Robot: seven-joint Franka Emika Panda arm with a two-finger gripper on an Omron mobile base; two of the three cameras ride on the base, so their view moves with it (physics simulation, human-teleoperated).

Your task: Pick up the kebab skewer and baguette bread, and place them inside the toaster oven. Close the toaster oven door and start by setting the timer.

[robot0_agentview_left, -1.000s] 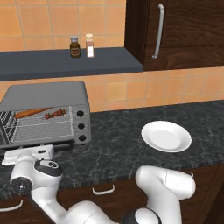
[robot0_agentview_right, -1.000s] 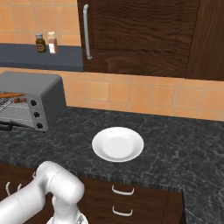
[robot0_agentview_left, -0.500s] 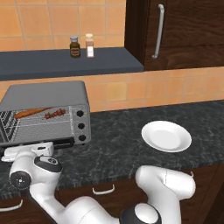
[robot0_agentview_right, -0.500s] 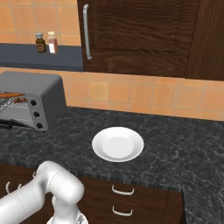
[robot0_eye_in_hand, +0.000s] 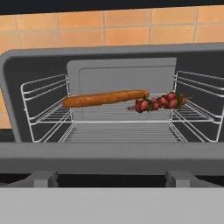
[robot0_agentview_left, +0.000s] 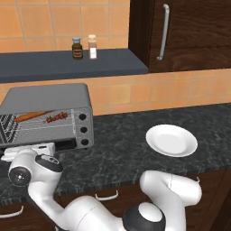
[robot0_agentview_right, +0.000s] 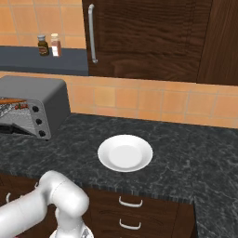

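White plate [robot0_agentview_left: 172, 140] & 2 spice jars [robot0_agentview_left: 85, 47] nr toaster oven [robot0_agentview_left: 47, 99].

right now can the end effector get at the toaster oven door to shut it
Probably yes. In the hand view the toaster oven door hangs open right in front of the camera, nothing between. The baguette bread and kebab skewer sit back on the rack, clear of it. The end effector's tips are visible, but contact is uncertain.

No legible text, label, brand, number or sign found; the two shelf bottles [robot0_agentview_left: 84, 47] carry labels too small to read.
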